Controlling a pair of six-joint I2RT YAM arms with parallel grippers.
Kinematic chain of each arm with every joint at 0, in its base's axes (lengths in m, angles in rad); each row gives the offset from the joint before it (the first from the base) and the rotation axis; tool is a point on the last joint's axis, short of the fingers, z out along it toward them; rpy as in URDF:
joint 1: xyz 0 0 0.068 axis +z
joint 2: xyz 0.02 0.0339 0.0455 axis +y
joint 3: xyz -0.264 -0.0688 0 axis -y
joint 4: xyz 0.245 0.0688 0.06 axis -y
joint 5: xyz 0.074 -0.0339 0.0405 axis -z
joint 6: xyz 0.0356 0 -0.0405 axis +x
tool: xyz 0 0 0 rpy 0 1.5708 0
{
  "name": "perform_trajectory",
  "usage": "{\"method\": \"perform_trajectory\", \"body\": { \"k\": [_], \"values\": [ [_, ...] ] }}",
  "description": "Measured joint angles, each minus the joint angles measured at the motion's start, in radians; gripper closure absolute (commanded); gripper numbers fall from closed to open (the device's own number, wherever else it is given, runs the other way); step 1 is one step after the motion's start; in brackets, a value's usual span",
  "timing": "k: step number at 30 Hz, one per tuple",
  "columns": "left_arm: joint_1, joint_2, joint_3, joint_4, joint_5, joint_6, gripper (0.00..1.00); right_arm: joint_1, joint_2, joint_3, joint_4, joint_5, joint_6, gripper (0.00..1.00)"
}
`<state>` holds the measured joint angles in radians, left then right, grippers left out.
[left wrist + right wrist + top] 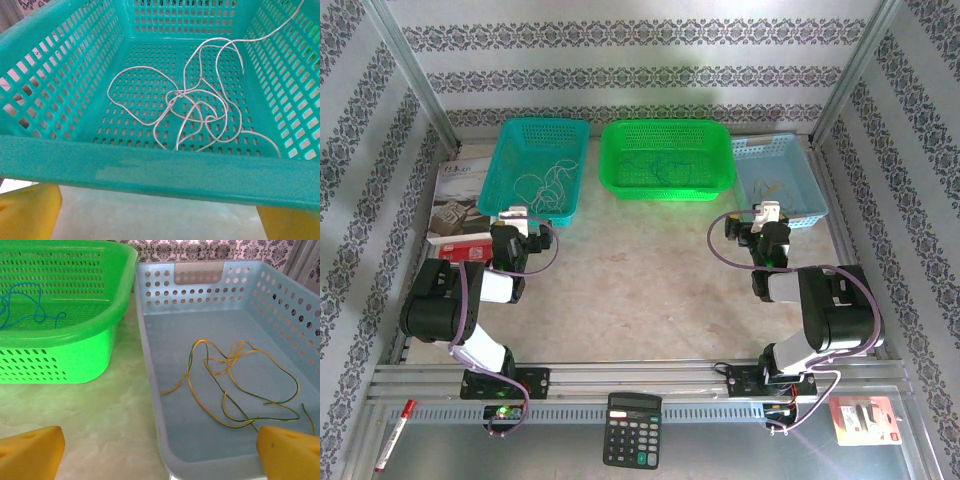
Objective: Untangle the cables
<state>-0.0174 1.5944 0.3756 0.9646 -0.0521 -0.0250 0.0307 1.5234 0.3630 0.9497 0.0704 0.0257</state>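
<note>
The cables lie apart in three baskets. A whitish cable (195, 107) is looped on the floor of the teal basket (150, 172), a thin blue cable (22, 305) lies in the green basket (75, 335), and a yellow-green cable (235, 380) sprawls in the pale blue basket (150, 365). My left gripper (159, 217) stands open just short of the teal basket's near rim, with nothing between its yellow fingers (27, 210). At the near left corner of the pale blue basket my right gripper (160, 455) is open and empty too. From above, the left gripper (517, 215) and right gripper (769, 212) each face their basket.
The three baskets stand in a row along the back wall, teal (510, 150), green (620, 185), pale blue (750, 150). Booklets and a red box (460, 247) lie at the left. A calculator (632, 428), a red marker (395, 435) and a red packet (865, 420) sit on the front ledge.
</note>
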Motion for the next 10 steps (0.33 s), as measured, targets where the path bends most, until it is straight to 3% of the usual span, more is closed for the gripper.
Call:
{"method": "perform_trajectory", "body": {
  "k": [10],
  "values": [
    [0.000, 0.000, 0.000, 0.000, 0.000, 0.000, 0.00, -0.016, 0.000, 0.002, -0.015, -0.019, 0.001, 0.02]
  ]
}}
